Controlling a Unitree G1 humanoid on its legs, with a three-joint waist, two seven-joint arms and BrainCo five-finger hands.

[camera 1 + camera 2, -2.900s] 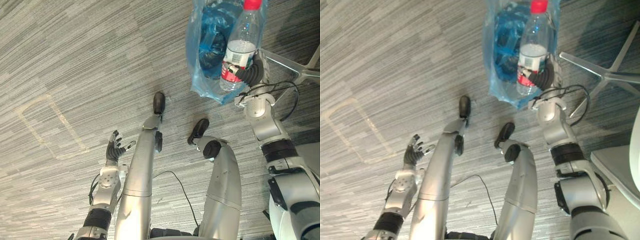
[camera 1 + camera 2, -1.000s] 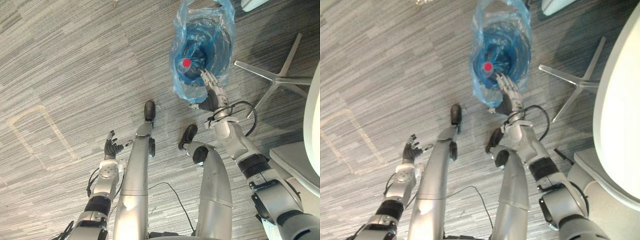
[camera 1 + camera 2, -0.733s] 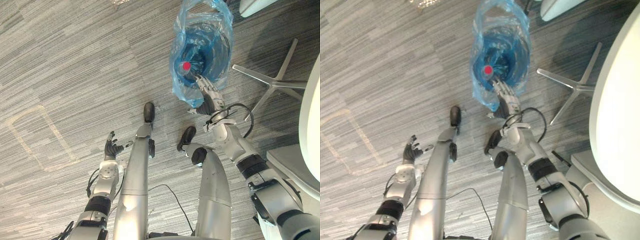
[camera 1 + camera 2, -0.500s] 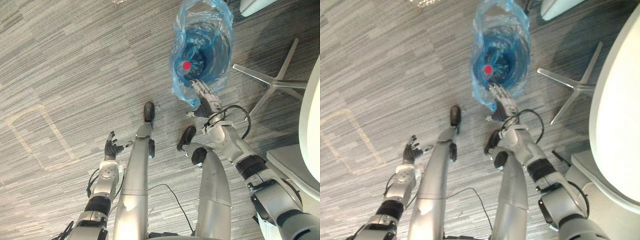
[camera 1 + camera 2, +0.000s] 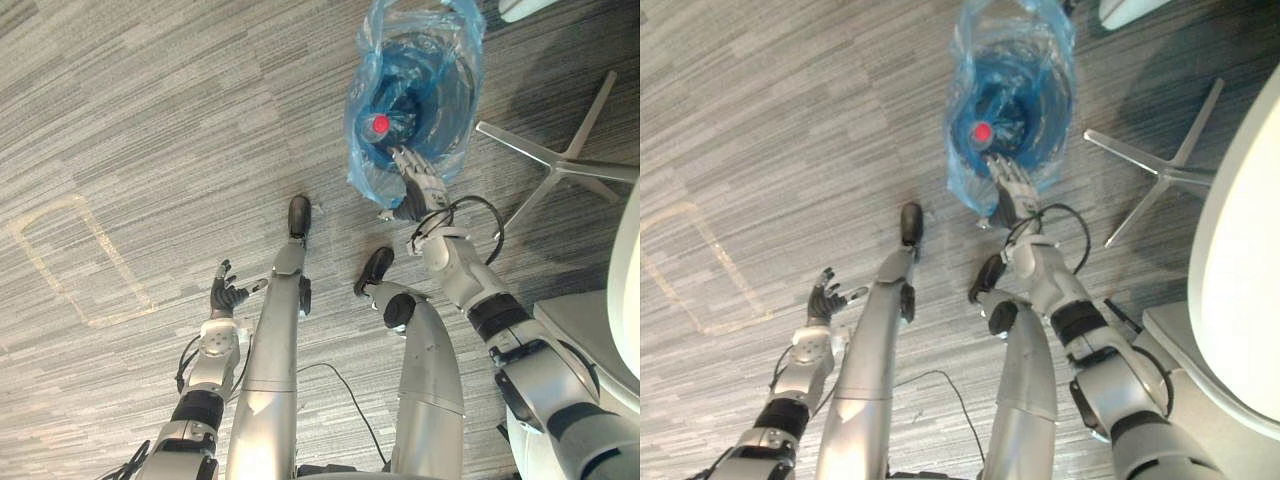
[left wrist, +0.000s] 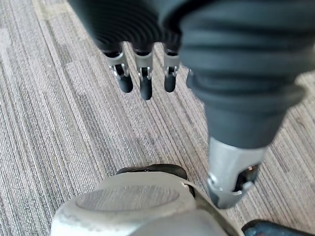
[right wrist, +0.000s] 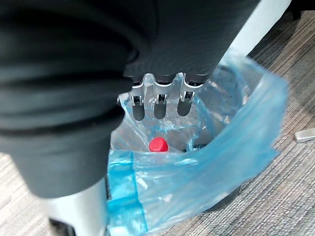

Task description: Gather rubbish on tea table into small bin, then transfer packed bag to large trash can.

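Right hand (image 5: 415, 188): fingers (image 7: 159, 105) straight, empty, at bag (image 5: 455, 60) near rim; bottle (image 5: 380, 124) cap-up inside, just beyond. Left hand (image 5: 224, 296) spread, empty, well left.

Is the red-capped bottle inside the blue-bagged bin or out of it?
Inside: the bottle sits within the blue bag, red cap showing, and the right robot hand beside it has straight fingers, holding nothing.

One small bin (image 7: 224, 199). One blue bag (image 5: 368, 175) lining it. One bottle (image 5: 380, 124), red cap. Two robot hands: left robot hand (image 5: 225, 295), right robot hand (image 5: 418, 185). One chair base (image 5: 560, 165). One taped rectangle (image 5: 112, 250) on floor (image 5: 150, 100).
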